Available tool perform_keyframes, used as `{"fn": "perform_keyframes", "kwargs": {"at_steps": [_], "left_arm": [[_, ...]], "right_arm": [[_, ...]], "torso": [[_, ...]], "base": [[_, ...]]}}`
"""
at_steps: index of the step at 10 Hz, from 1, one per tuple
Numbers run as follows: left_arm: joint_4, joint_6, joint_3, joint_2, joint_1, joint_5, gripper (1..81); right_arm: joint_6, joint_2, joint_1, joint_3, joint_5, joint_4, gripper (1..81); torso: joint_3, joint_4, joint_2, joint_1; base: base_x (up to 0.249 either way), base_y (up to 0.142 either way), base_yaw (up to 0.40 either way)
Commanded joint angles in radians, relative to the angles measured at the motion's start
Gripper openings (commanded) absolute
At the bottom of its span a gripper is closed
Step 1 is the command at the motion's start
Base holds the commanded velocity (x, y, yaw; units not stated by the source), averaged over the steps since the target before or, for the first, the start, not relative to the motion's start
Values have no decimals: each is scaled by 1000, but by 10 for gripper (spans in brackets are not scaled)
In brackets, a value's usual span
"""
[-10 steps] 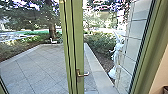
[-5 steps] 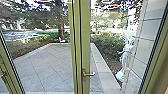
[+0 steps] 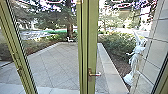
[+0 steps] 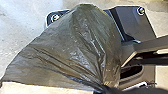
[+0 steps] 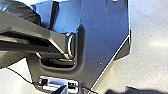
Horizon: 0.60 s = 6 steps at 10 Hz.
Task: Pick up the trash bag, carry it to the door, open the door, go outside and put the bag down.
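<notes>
cropped trash bag (image 4: 75, 50), cut-off tree (image 3: 69, 26)

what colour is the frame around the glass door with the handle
Green; the door frame shows best in the head view.

Daylight. Head view, clock about centre: paved terrace (image 3: 55, 66), 8 o'clock; tree trunk (image 3: 69, 28), 11; shrubs (image 3: 107, 38), 2; white statue (image 3: 135, 56), 3–4; large-block wall (image 3: 160, 35), 3. Pale floor (image 4: 18, 27), left wrist view.

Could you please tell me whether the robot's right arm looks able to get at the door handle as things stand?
Probably yes: in the head view the door handle juts from the green frame with nothing in front of it, though whether it is near enough I cannot tell.
</notes>
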Motion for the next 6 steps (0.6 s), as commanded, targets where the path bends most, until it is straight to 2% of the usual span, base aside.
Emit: {"fn": "perform_keyframes", "kwargs": {"at_steps": [1, 6], "left_arm": [[13, 4, 0, -14, -42, 53, 10], [13, 4, 0, -14, -40, 56, 10]], "right_arm": [[2, -9, 36, -1, -50, -4, 811], [2, -4, 36, -7, -50, -8, 811]], "torso": [[0, 0, 0, 0], [0, 0, 0, 0]], "base": [[0, 0, 208], [0, 0, 208]]}}
